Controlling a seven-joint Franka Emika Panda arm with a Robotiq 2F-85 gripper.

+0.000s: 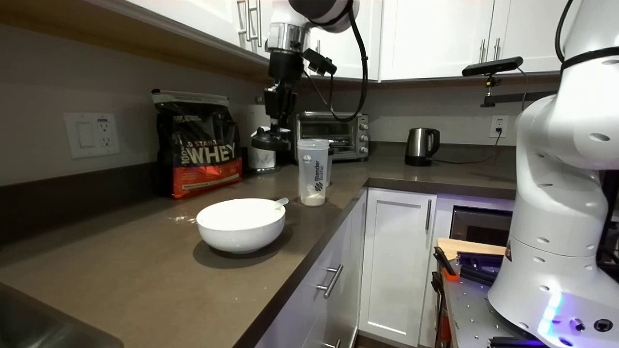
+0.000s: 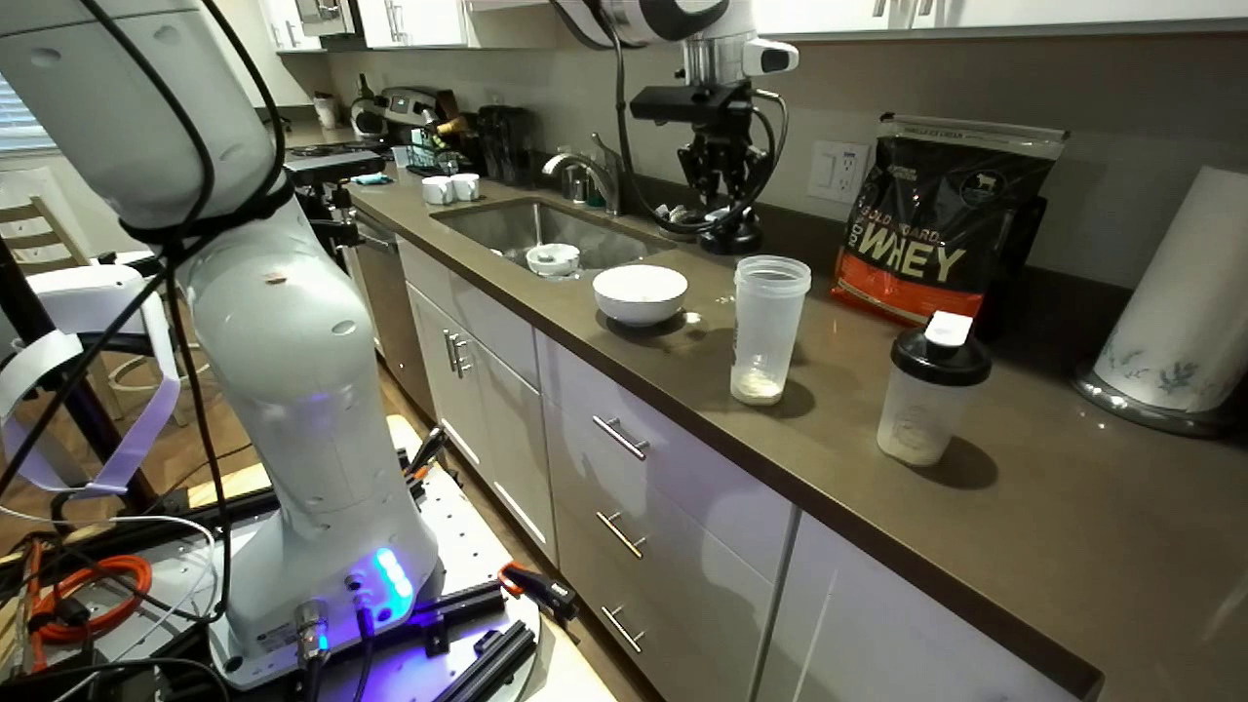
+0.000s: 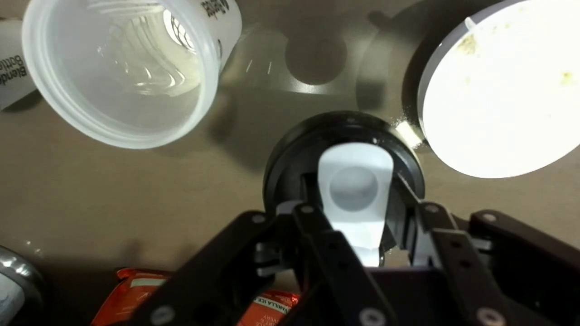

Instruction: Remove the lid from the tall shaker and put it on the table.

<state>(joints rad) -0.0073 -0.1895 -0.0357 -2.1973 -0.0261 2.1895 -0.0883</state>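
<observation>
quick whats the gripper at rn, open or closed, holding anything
Gripper: closed, holding the lid in the air above the table.

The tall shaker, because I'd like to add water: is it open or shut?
Open: the wrist view looks into the tall shaker, while the gripper holds the lid clear of it.

In an exterior view, the bag at left reads "100% WHEY," probably "Vanilla Ice Cream" and "Gold Standard"; the shaker at right, "Blender Bottle."
</observation>
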